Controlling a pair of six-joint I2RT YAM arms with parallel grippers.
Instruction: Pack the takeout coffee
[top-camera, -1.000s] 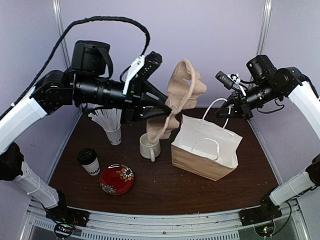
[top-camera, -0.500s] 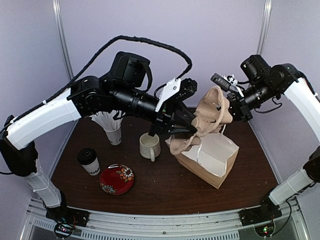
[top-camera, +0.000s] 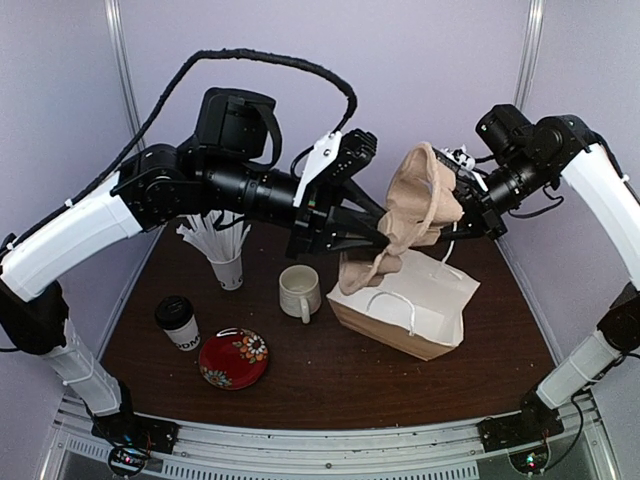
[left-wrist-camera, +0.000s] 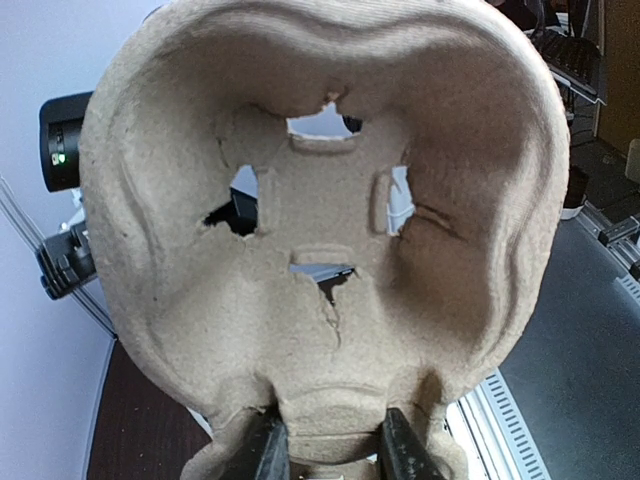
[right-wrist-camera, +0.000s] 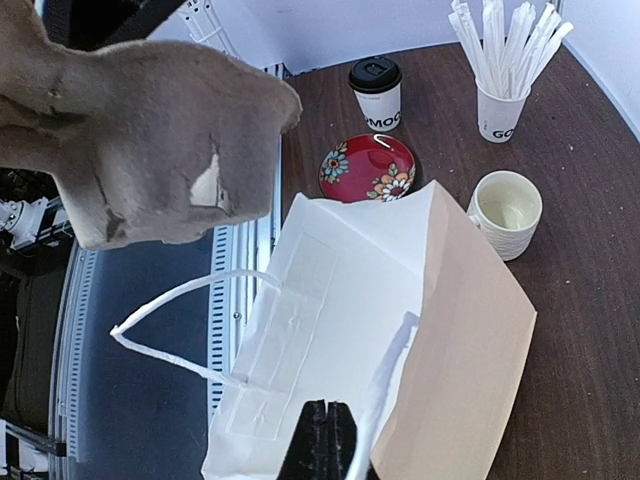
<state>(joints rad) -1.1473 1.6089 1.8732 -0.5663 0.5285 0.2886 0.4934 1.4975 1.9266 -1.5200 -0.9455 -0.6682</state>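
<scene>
The takeout coffee (top-camera: 178, 322), a white paper cup with black lettering and a black lid, stands at the table's front left, also seen in the right wrist view (right-wrist-camera: 375, 92). My left gripper (top-camera: 385, 235) (left-wrist-camera: 325, 440) is shut on the narrow middle of a tan pulp cup carrier (top-camera: 420, 200) (left-wrist-camera: 320, 250), which hangs tilted just above the mouth of the paper bag (top-camera: 400, 310) (right-wrist-camera: 470, 330). Behind the carrier, my right gripper (top-camera: 468, 215) (right-wrist-camera: 325, 440) is shut on the bag's rear white handle (right-wrist-camera: 395, 370), holding the mouth open. The front handle (right-wrist-camera: 190, 290) hangs loose.
A white ceramic mug (top-camera: 300, 292) (right-wrist-camera: 505, 212) sits just left of the bag. A small paper cup full of white straws (top-camera: 228, 268) (right-wrist-camera: 500, 110) stands behind the coffee. A red flowered plate (top-camera: 233, 357) (right-wrist-camera: 368, 167) lies at the front left.
My left arm has swung right, carrying the pulp carrier over the bag's mouth. The bag has shifted slightly.
</scene>
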